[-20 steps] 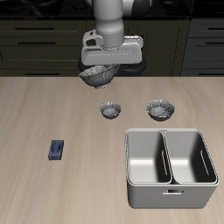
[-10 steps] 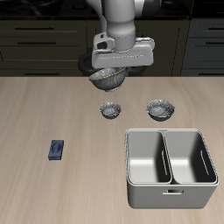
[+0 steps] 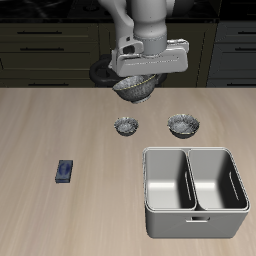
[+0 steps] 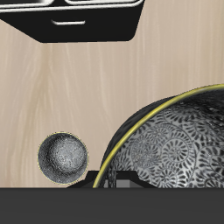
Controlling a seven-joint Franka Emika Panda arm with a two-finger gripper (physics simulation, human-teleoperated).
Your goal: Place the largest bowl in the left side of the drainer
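Note:
The largest bowl [image 3: 136, 88], grey-silver with a dark speckled pattern, hangs in the air above the back of the table, gripped under my gripper [image 3: 139, 74], which is shut on its rim. In the wrist view the bowl [image 4: 175, 144] fills much of the frame, its patterned inside and yellowish rim showing; my fingers show along the bottom there. The drainer [image 3: 195, 190], a light-grey two-compartment basin with a small front handle, stands near the table's front edge, well forward of the held bowl. Both its compartments look empty.
Two smaller speckled bowls rest on the table between the gripper and the drainer: one [image 3: 125, 125] below the held bowl, another behind the drainer, also visible as the small bowl [image 4: 63, 155] in the wrist view. A small blue object [image 3: 65, 171] lies apart. Dark cabinets [image 3: 40, 50] line the back.
The gripper has carried the large bowl sideways toward the drainer's side of the table, staying high above the surface. The other bowls and the drainer have not moved.

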